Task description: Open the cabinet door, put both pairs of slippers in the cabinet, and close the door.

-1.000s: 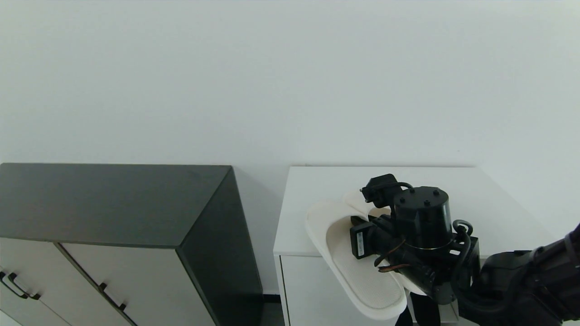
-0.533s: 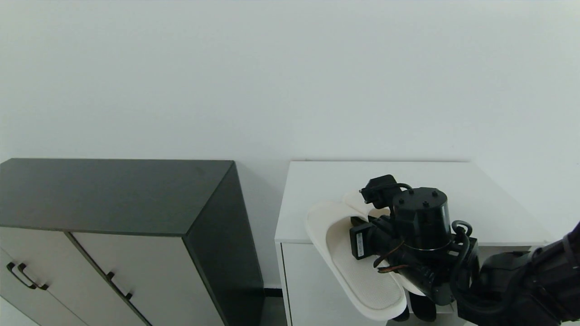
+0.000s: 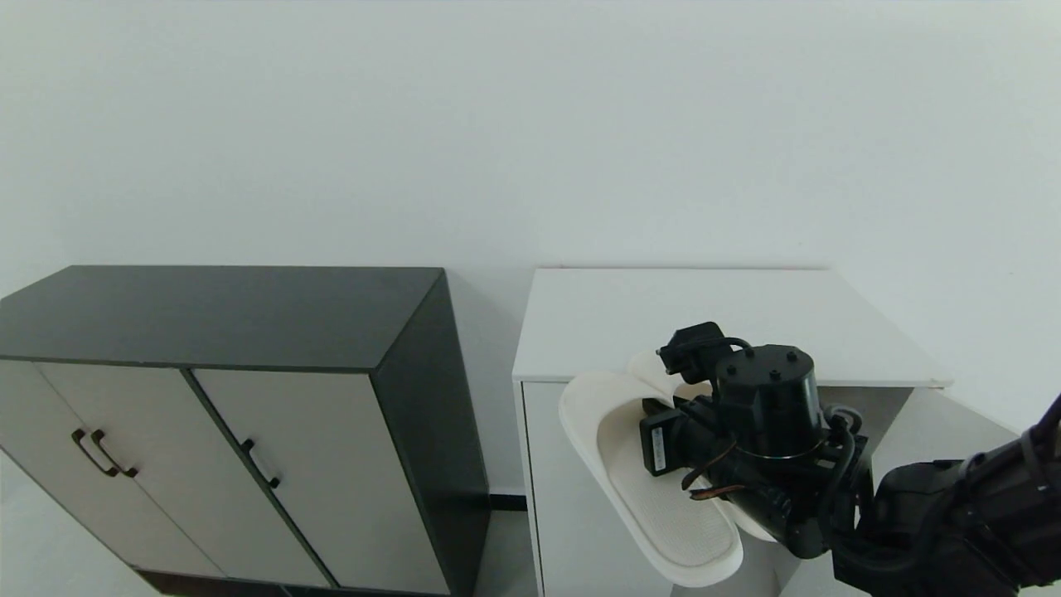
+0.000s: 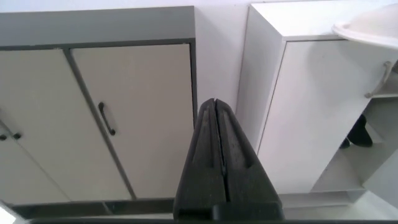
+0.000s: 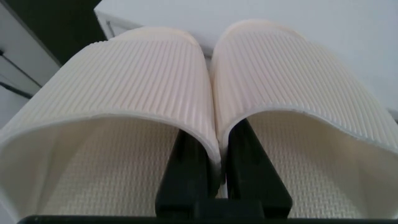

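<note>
Cream slippers (image 5: 155, 74) hang clamped side by side in the right gripper (image 5: 216, 177) before the white cabinet (image 3: 688, 307); the left gripper (image 4: 217, 146) has its jaws together, apparently empty.

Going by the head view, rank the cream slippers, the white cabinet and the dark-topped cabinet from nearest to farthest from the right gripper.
Measured from the right gripper:
1. cream slippers: held in its fingers, touching it.
2. white cabinet: directly behind the gripper.
3. dark-topped cabinet: farthest, off to the robot's left.

Head and left wrist both face white cabinet (image 3: 688, 315).
</note>
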{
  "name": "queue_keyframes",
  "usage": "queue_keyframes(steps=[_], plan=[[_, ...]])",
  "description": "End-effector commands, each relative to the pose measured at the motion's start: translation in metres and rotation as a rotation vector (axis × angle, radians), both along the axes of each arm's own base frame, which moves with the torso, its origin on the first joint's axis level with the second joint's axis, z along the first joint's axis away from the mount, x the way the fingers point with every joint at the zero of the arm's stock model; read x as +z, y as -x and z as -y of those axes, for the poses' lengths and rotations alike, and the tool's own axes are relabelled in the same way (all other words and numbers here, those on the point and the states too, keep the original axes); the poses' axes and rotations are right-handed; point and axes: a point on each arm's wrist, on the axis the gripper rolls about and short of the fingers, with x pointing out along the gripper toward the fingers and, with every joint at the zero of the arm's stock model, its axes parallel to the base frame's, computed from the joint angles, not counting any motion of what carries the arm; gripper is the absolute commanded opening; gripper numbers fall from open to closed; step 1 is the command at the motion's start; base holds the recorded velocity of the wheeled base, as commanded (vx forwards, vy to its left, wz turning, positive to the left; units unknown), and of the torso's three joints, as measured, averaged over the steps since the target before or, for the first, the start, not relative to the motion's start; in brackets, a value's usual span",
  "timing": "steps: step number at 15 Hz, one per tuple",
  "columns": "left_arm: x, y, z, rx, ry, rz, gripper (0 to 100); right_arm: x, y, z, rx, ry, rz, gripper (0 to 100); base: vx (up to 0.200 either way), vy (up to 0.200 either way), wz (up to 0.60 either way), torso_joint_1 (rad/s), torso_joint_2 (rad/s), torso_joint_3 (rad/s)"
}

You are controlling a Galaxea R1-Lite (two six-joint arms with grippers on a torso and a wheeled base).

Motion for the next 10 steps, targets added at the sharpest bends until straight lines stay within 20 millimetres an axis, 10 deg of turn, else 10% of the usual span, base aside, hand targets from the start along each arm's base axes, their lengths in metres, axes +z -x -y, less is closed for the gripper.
queue_keyframes(steps=[1,10], plan=[[0.0,0.0,0.0,0.0,0.0,0.0,0,-0.005,-0.0032,-0.0002,-0.006,0.01,-0.01,0,0.0,0.0,0.0,0.0,0.0,0.0],[0.0,0.0,0.0,-0.001,0.0,0.0,0,-0.0092,-0.0086,-0.0034,-0.011,-0.002,0.003,0,0.0,0.0,0.0,0.0,0.0,0.0]])
